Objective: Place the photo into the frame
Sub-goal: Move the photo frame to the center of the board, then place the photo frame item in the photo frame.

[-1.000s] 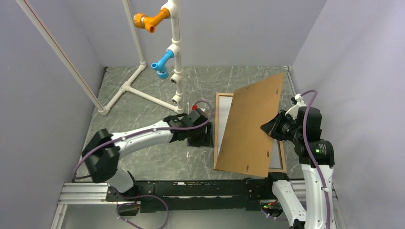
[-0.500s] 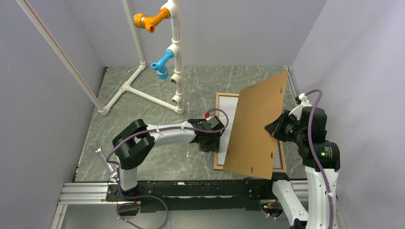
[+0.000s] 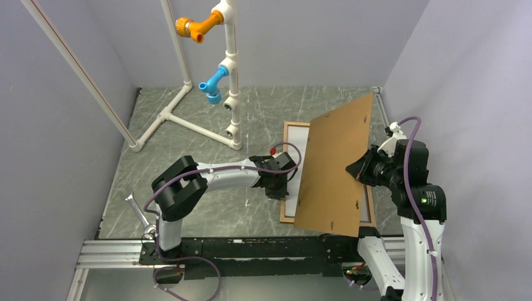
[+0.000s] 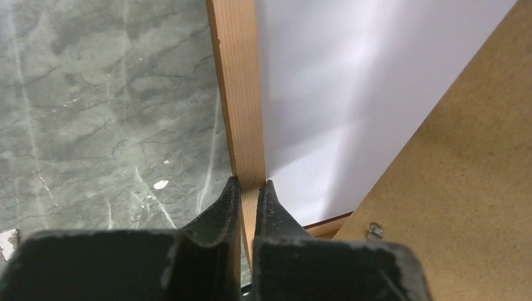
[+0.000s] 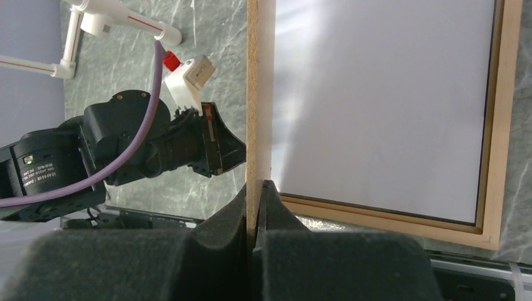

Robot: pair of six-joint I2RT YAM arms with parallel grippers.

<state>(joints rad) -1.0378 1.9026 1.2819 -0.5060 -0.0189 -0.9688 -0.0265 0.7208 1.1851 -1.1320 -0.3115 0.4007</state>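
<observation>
The thin, light-brown wooden picture frame point(image 4: 241, 94) lies flat on the grey marbled table point(image 3: 270, 106), on the right arm's side. Within its rails lies a plain white rectangular sheet point(image 4: 351, 94). I judge this to be the photo turned face down, though no printed side shows in any view. I see nothing else in the frame, but from above much of it is hidden under the raised board.

The left gripper point(image 4: 250, 185) has its fingers pressed together on the frame's left rail, close to the near corner, pinching the wood. The right gripper point(image 5: 256, 188) pinches the edge of the plain brown hardboard backing sheet point(image 3: 332, 166) and holds it tilted up over the frame. The sheet's lower edge runs over the white sheet on the frame's left side, and I cannot tell whether the two touch.

As I read it, the photo is already loaded, the frame is held steady, and closing the back is the step in hand. The next move calls for the right arm to bring the board down flat, with its edges lined up inside the rails. It should settle over the white sheet without pushing that sheet askew, while the left grip stops the frame from sliding.
</observation>
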